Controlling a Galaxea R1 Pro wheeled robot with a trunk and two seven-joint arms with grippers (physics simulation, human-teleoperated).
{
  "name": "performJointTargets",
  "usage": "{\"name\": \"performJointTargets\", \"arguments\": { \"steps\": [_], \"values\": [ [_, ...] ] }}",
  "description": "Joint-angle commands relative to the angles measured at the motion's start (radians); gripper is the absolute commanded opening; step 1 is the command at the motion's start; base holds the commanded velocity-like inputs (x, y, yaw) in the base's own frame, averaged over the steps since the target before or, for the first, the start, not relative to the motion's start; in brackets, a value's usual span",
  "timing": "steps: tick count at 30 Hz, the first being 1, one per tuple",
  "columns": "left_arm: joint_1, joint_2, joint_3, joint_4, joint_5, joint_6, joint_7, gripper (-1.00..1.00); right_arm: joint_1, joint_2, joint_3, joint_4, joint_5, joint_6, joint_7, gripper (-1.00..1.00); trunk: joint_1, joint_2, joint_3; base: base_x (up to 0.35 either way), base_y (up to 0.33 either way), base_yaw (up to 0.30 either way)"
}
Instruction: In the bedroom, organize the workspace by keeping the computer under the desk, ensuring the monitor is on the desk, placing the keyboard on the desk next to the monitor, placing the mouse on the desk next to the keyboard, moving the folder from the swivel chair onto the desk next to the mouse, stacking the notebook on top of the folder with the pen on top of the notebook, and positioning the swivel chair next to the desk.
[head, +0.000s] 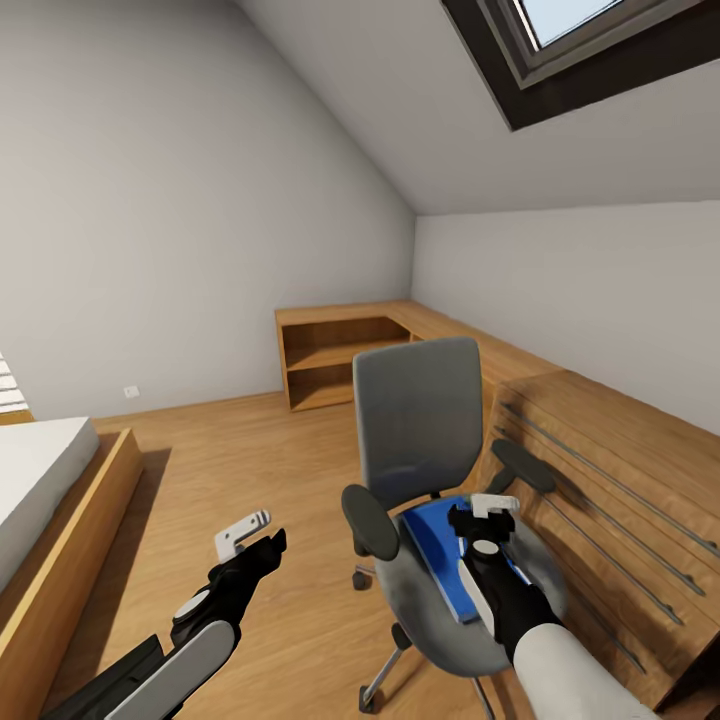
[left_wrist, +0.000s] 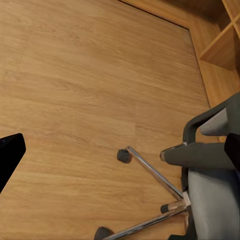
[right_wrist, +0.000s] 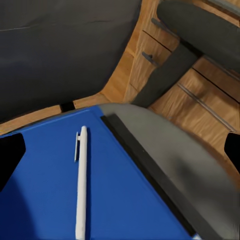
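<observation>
Left gripper (head: 252, 533) hung over bare floor (head: 250, 450), fingers spread, holding nothing. Right gripper (head: 487, 512) hovered spread over the folder (head: 440, 545) on the chair (head: 420, 440) seat, pen (right_wrist: 81, 182) loose on top. Tilt the folder while lifting and I reckon that pen rolls off.

You see the swivel chair (head: 420, 430) in matt grey cloth, its armrests (head: 371, 521) smooth black plastic, its star base (left_wrist: 155, 172) polished chrome. On the seat, the folder (right_wrist: 60, 185) looks smooth, satiny blue, and the pen (right_wrist: 81, 182) glossy white plastic. The floor (left_wrist: 75, 75) and drawer unit (head: 620, 480) show grained oak.
</observation>
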Motion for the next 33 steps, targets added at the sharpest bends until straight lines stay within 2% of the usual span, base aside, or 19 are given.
{"name": "performJointTargets", "arguments": {
  "steps": [1, 2, 7, 8, 11, 17, 27, 33],
  "values": [
    [-0.001, 0.001, -0.002, -0.001, 0.004, -0.002, 0.005, 1.0, -0.01, -0.007, 0.002, 0.008, -0.006, 0.017, 0.007, 1.0, 0.004, -0.008, -0.004, 0.0, 0.0, 0.0],
    [-0.001, 0.001, -0.002, -0.001, 0.004, -0.002, 0.005, 1.0, -0.031, -0.024, 0.002, 0.03, -0.039, 0.039, 0.039, 1.0, 0.008, -0.015, -0.007, 0.0, 0.0, 0.0],
    [-0.001, 0.001, 0.0, -0.001, 0.004, -0.002, 0.005, 1.0, -0.1, -0.063, 0.001, 0.126, -0.145, 0.07, 0.135, 1.0, 0.027, -0.05, -0.023, 0.0, 0.0, 0.0],
    [-0.001, 0.001, 0.0, -0.001, 0.004, -0.002, 0.005, 1.0, -0.129, -0.077, 0.001, 0.171, -0.182, 0.076, 0.17, 1.0, 0.031, -0.057, -0.026, 0.0, 0.0, 0.0],
    [-0.001, 0.001, 0.0, -0.001, 0.004, -0.002, 0.005, 1.0, -0.162, -0.092, 0.001, 0.225, -0.219, 0.08, 0.212, 1.0, 0.042, -0.078, -0.036, 0.0, 0.0, 0.0],
    [-0.001, 0.001, 0.0, -0.001, 0.004, -0.002, 0.005, 1.0, -0.191, -0.1, 0.009, 0.282, -0.25, 0.076, 0.257, 1.0, 0.065, -0.12, -0.054, 0.0, 0.0, 0.0],
    [-0.001, 0.001, -0.004, -0.001, 0.003, 0.0, 0.005, 1.0, -0.197, -0.086, 0.008, 0.297, -0.254, 0.06, 0.264, 1.0, 0.104, -0.19, -0.086, 0.0, 0.0, 0.0],
    [-0.001, 0.001, -0.004, -0.001, 0.002, 0.001, 0.005, 1.0, -0.196, -0.084, 0.007, 0.298, -0.255, 0.058, 0.262, 1.0, 0.104, -0.19, -0.086, 0.0, 0.0, 0.0]
  ]
}}
